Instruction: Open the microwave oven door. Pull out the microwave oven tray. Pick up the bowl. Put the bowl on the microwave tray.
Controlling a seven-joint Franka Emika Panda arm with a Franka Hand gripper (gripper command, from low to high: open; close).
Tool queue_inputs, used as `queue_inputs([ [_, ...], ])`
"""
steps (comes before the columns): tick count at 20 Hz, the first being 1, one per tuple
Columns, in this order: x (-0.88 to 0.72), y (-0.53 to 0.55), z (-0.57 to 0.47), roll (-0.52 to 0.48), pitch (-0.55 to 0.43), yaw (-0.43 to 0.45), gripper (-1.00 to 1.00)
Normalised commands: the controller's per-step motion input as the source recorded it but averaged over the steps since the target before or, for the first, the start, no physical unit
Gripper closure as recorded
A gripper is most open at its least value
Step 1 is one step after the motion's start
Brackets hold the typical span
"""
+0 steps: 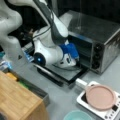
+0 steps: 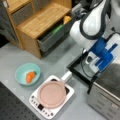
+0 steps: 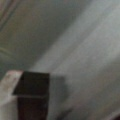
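The oven (image 1: 97,42) stands on the grey surface (image 1: 62,97) at the upper right of a front view, its three black knobs in a column down its right end, and its door (image 1: 53,73) is swung down flat in front of the cavity, resting low over the surface. In a front view the door (image 2: 78,71) shows as a black-rimmed panel lying beside the oven (image 2: 105,100), which fills the lower right corner. The tray cannot be made out apart from the door and the dark cavity. The claw (image 1: 71,61) hangs at the mouth of the oven, just above the lowered door, on a white wrist with a blue part; in a front view the same blue part marks the claw (image 2: 101,58) over the door's far edge. Whether its fingers are apart or together cannot be told, and the wrist view shows only a blurred grey plane with a dark block at the lower left. The bowl (image 2: 27,74) sits on the surface well apart from the oven, toward a front view's left, with an orange item (image 2: 30,76) inside it; only its rim shows at a front view's bottom edge (image 1: 77,115). Between bowl and oven lies a white appliance (image 2: 40,106) bearing a pink disc (image 2: 52,94) with a white handle. A wooden cabinet (image 2: 42,17) with an open grey drawer (image 2: 51,37) stands at the upper left.
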Motion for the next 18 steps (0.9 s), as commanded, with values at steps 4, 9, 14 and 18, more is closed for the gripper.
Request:
queue_inputs([
  [4,0.14,-0.56,-0.05,-0.033,-0.060,0.041,1.00],
  [9,0.17,-0.47,-0.08,-0.008,-0.047,0.072,1.00],
  [14,0.17,-0.42,-0.08,0.006,-0.035,0.082,1.00],
  [18,0.18,-0.49,-0.06,-0.023,-0.027,0.105,1.00],
])
